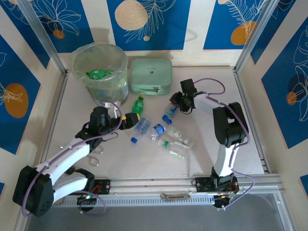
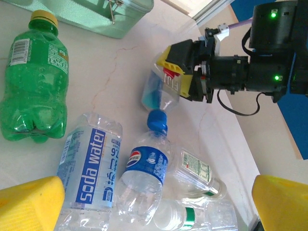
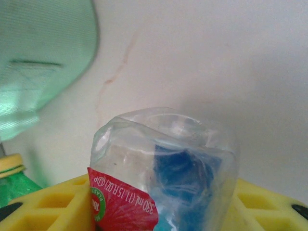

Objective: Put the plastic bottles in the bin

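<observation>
My right gripper [image 1: 174, 105] [image 2: 179, 72] [image 3: 161, 207] is shut on a clear plastic bottle [image 1: 168, 112] [image 2: 158, 94] [image 3: 163, 154] with a red label and blue cap; its yellow fingers [image 3: 48, 207] press both of the bottle's sides. My left gripper [image 1: 129, 120] [image 2: 155, 197] stands open over a cluster of plastic bottles lying on the table. These are a soda water bottle [image 1: 141, 127] [image 2: 89, 168], a blue-labelled one [image 1: 158, 130] [image 2: 144, 173], two clear ones [image 2: 199, 173] [image 2: 192, 216] and a green bottle [image 1: 138, 103] [image 2: 33, 82]. The pale-green bin [image 1: 79, 72] at the back left holds a green bottle [image 1: 99, 73].
A flat mint-green case [image 1: 151, 76] [image 2: 96, 14] [image 3: 38, 53] lies right of the bin against the back wall. Aluminium rails [image 1: 250, 96] border the table on the left and right. More clear bottles [image 1: 179, 142] lie near the table's middle.
</observation>
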`<action>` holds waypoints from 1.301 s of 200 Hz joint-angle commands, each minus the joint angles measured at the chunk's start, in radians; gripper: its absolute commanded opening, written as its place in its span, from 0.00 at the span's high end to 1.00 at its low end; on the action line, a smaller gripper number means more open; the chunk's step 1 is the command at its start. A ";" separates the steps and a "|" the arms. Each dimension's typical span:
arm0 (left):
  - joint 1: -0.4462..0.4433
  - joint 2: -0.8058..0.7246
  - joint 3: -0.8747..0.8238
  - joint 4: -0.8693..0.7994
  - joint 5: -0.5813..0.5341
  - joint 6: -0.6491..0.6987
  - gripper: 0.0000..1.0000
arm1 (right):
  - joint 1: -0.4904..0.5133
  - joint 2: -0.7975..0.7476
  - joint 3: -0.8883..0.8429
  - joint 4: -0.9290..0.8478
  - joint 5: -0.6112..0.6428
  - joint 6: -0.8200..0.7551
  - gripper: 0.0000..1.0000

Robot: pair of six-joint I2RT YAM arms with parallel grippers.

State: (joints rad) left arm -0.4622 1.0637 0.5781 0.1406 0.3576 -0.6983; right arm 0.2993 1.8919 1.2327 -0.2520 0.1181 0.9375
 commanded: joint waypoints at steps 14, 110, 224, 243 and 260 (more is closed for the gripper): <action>-0.026 0.025 0.054 0.034 -0.002 0.022 0.00 | -0.014 0.006 -0.015 -0.070 -0.017 -0.061 0.44; -0.038 0.007 0.057 0.004 -0.025 0.028 0.00 | 0.007 0.111 0.080 -0.150 0.046 -0.052 0.22; -0.062 0.066 0.112 -0.028 -0.025 0.041 0.00 | 0.016 -0.086 0.062 -0.087 -0.005 -0.087 0.46; -0.076 0.100 0.143 -0.020 0.002 0.042 0.00 | 0.029 -0.145 0.063 -0.077 -0.016 -0.100 0.46; -0.094 0.135 0.173 -0.009 0.027 0.044 0.00 | 0.043 -0.195 0.063 -0.066 -0.041 -0.108 0.47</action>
State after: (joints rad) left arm -0.5297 1.1625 0.6949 0.1261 0.3405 -0.6739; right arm 0.3195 1.7844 1.2953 -0.3489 0.1303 0.8585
